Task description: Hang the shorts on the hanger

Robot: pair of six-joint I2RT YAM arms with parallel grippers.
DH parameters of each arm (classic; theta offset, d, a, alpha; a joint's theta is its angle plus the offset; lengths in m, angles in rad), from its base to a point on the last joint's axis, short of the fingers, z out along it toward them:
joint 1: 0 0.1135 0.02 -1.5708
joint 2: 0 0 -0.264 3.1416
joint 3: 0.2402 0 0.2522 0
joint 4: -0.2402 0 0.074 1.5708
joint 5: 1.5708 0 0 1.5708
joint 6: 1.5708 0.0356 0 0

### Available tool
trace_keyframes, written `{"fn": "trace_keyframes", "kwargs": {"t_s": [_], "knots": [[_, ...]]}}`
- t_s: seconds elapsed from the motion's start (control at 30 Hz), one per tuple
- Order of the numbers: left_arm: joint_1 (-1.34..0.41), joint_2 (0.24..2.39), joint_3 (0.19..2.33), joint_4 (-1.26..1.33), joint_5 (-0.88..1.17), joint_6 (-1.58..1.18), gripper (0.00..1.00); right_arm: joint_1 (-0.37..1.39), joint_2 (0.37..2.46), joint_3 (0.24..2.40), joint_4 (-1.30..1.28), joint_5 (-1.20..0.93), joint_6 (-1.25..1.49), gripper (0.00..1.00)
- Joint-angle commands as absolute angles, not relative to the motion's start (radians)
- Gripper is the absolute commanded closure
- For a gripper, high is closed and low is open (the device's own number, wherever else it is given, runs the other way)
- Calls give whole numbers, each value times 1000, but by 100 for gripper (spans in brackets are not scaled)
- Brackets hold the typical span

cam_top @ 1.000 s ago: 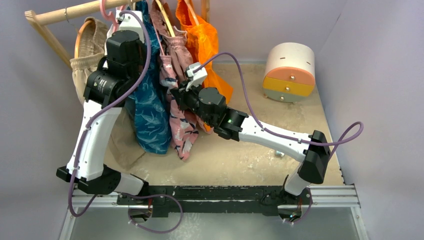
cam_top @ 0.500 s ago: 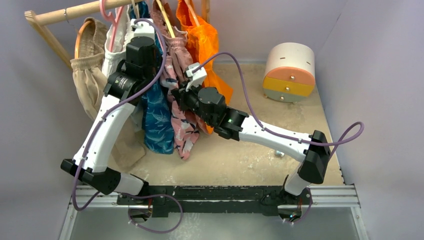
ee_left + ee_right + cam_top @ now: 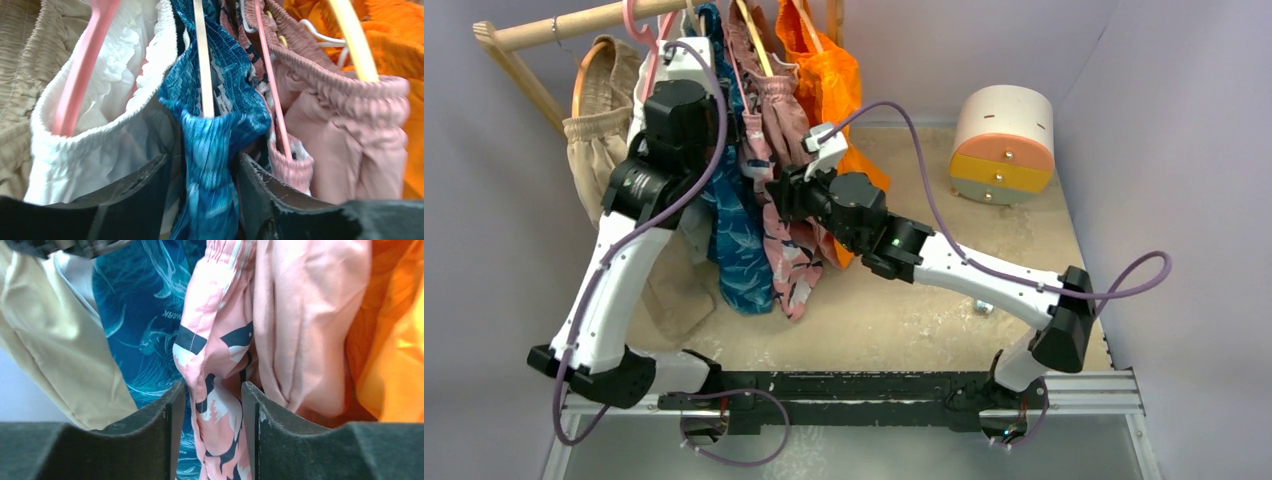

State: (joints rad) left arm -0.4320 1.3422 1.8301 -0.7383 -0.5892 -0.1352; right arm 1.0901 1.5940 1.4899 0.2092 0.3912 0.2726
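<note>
The blue shorts (image 3: 739, 240) hang from the rail among other garments. Their gathered waist (image 3: 215, 145) is draped over the pale wooden hanger (image 3: 202, 60), whose arm runs up through the waistband. My left gripper (image 3: 202, 160) is open, its fingers either side of the blue waistband and not pressing on it. My right gripper (image 3: 213, 387) is open lower down. A fold of the pink patterned shorts (image 3: 215, 365) hangs loose between its fingers, with the blue shorts' leg (image 3: 145, 315) just behind to the left.
A white ruffled garment (image 3: 110, 115) on a pink hanger (image 3: 82, 65) hangs left of the blue shorts. A beige garment (image 3: 599, 130) hangs further left, an orange one (image 3: 829, 80) at right. The wooden rail (image 3: 564, 25) crosses the top. A round drawer box (image 3: 1004, 140) stands back right.
Both grippers have opened. My left arm swung right, then came back left at the rail. My right arm's elbow slid slightly right, its wrist staying at the pink shorts.
</note>
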Motion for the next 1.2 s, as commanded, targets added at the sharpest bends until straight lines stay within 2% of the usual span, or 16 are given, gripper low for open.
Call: {"fn": "trace_keyframes", "kwargs": {"t_s": [0.0, 0.2, 0.27, 0.3, 0.33, 0.5, 0.7, 0.87, 1.17], "knots": [[-427, 1174, 1838, -731, -501, -173, 46, 1089, 1462, 1473, 215, 426, 268, 48], [-428, 1036, 1800, -734, -377, -168, 39, 1089, 1315, 1391, 141, 448, 230, 22], [-427, 999, 1779, -739, -303, -185, 37, 1089, 1253, 1377, 87, 455, 227, 11], [-427, 978, 1759, -735, -260, -203, 36, 1089, 1224, 1370, 60, 456, 230, 3], [-428, 959, 1734, -727, -204, -219, 34, 1089, 1197, 1364, 30, 457, 238, 1], [-427, 863, 1584, -651, 78, -303, 29, 1089, 1040, 1313, -69, 457, 273, 1], [-426, 764, 1399, -541, 273, -439, 26, 1089, 894, 1298, -283, 551, 459, 1], [-427, 716, 1314, -563, 267, -484, 24, 1089, 808, 1276, -432, 592, 566, 1], [-427, 646, 1177, -550, 188, -582, 22, 1089, 707, 1226, -500, 558, 661, 1]]}}
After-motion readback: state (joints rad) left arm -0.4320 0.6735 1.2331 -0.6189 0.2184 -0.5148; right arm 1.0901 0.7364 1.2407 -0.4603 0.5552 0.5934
